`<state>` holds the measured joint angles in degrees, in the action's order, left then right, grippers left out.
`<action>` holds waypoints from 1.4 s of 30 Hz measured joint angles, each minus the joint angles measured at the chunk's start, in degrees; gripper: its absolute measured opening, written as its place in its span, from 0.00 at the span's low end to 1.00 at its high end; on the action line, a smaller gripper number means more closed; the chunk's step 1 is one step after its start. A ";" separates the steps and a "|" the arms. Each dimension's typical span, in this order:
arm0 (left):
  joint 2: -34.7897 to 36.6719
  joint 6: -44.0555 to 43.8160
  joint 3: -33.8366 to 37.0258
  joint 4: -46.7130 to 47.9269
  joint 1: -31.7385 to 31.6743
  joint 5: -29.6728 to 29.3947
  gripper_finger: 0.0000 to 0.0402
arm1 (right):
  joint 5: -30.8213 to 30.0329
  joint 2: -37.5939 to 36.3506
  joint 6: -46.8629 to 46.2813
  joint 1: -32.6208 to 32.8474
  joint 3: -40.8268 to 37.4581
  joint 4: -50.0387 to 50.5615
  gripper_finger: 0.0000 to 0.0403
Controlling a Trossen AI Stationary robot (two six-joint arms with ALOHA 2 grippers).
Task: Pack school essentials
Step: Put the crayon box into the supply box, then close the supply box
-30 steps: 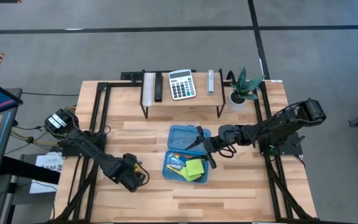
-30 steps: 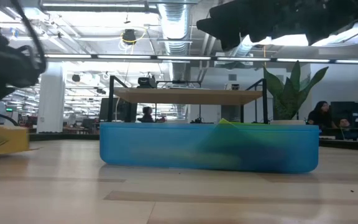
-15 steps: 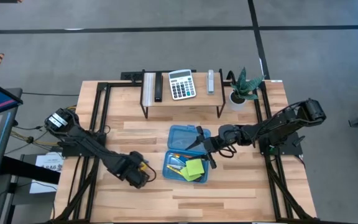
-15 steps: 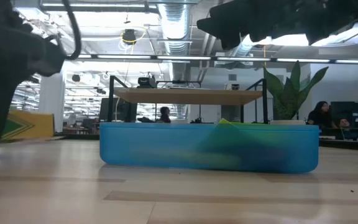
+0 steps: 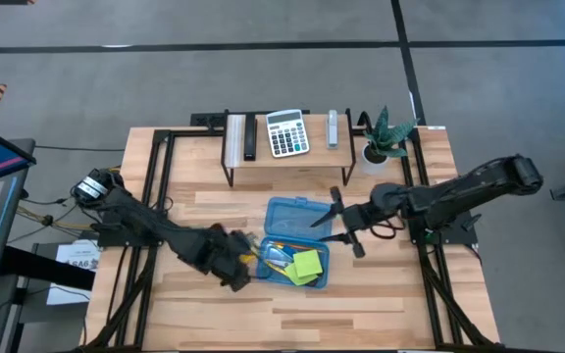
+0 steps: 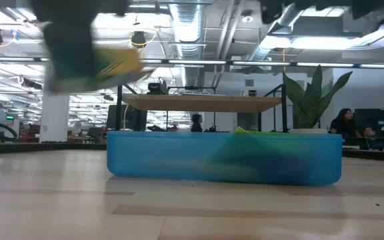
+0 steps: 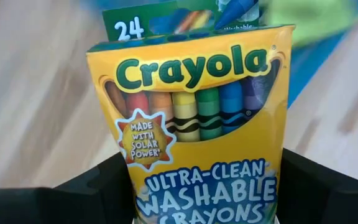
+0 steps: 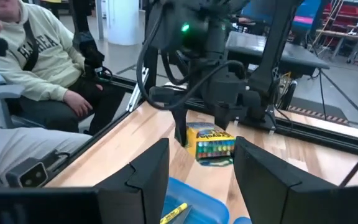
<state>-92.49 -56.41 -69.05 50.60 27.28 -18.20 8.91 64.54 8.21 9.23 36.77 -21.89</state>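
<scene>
Step in hand, as judged: carrying the crayons to the container; the left gripper held the small yellow-and-green cardboard crayon box clear of the table, just left of the translucent blue plastic pencil case; in the low view the box hung blurred, high and left of the case wall.

Left gripper: fingers held wide apart on the lower sides of the crayon box, one to each side; box upright in the grip, window of crayons facing the wrist camera; the right wrist view showed the same box pinched between the two dark fingers.

Right gripper: just beside the case's right edge, jaws spread wide, nothing between them; in its own view the fingers framed the crayon box in the left gripper.

Already inside the case's near compartment: lime-green square sticky-note pad and yellow and orange pencils, lying close together; the pad's corner rose above the rim in the low view. Red-handled scissors not clearly made out; something dark lay under the right gripper, too hidden to name.

Next move, as judged: bring the box rightward over the rim, lower it into free space beside the pad, then release; risk of catching the box's lower edge on the near-left rim or landing on the pencils.
</scene>
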 joint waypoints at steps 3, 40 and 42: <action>-0.11 9.14 -2.98 -4.10 -3.34 -0.23 0.68 | -0.02 -3.60 0.00 0.00 0.00 2.92 0.49; -12.51 43.54 -4.59 -25.32 -11.97 13.17 0.90 | -1.49 -11.64 -1.45 0.00 -0.02 9.37 0.48; -12.50 43.58 -5.34 -25.55 -11.92 13.01 0.90 | -1.49 -11.64 -2.31 0.00 -0.02 9.70 0.48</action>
<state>-104.99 -12.83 -74.39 25.06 15.35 -5.19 7.42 52.90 5.89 9.23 36.75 -12.18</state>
